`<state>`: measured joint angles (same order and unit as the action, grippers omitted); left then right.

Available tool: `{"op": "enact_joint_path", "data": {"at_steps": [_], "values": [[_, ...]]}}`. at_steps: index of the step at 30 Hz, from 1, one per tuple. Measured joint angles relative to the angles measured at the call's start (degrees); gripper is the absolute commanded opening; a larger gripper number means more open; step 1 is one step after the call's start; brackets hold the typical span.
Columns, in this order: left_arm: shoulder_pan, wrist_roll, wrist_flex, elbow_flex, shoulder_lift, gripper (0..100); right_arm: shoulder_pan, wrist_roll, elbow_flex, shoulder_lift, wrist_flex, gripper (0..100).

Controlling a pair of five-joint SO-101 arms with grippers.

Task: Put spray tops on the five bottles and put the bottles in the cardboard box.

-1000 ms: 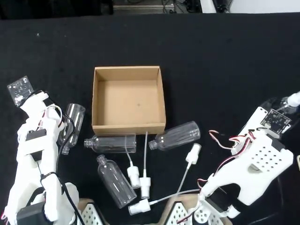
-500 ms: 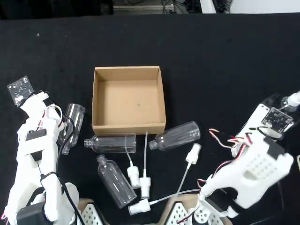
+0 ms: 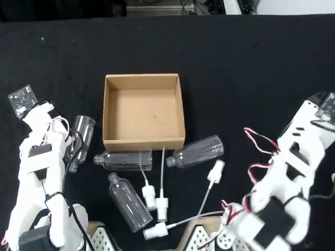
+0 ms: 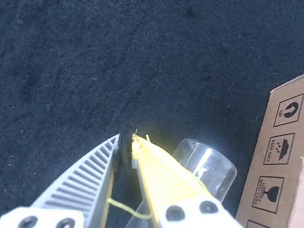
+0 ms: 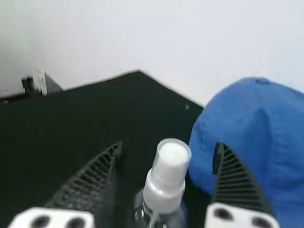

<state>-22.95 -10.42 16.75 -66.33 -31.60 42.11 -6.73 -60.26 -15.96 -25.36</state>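
The open cardboard box [image 3: 144,112] sits mid-table. Several uncapped clear bottles lie in front of it and to its left: one [image 3: 81,137] by the left arm, one [image 3: 124,159] along the box front, one [image 3: 196,151] at its right corner, one [image 3: 129,202] nearer the bases. Loose white spray tops [image 3: 149,196] [image 3: 162,206] [image 3: 215,171] [image 3: 156,230] with long tubes lie among them. My left gripper [image 4: 126,138] is shut and empty over the black cloth beside the first bottle's base [image 4: 205,166]. My right gripper [image 5: 167,149] is raised at the right edge [image 3: 323,107], holding a bottle with a spray top [image 5: 168,171].
The table [image 3: 235,68] is covered in black cloth. Both arm bases stand at the near edge, with red and white wires [image 3: 256,141] looping off the right arm. A blue rounded object [image 5: 256,142] lies beyond the table, behind the held bottle.
The right arm has swung up and toward the right edge, lifting the capped bottle off the table. The left arm and the loose items have not moved.
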Motion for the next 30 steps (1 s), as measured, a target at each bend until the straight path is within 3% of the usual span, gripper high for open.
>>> {"op": "enact_joint_path", "data": {"at_steps": [4, 9, 21, 30], "values": [[0.00, 0.00, 0.00, 0.00, 0.00, 3, 0.00, -0.09, 0.00, -5.27, 13.36, 25.4], [0.00, 0.00, 0.00, 0.00, 0.00, 3, 0.00, -0.09, -0.35, -4.92, 15.82, 25.4], [0.00, 0.00, 0.00, 0.00, 0.00, 3, 1.49, -0.53, -0.53, 9.32, 0.88, 25.2], [1.05, 0.00, 0.00, 0.00, 0.00, 3, 1.49, -0.53, -0.53, 10.37, -0.88, 25.1]]}}
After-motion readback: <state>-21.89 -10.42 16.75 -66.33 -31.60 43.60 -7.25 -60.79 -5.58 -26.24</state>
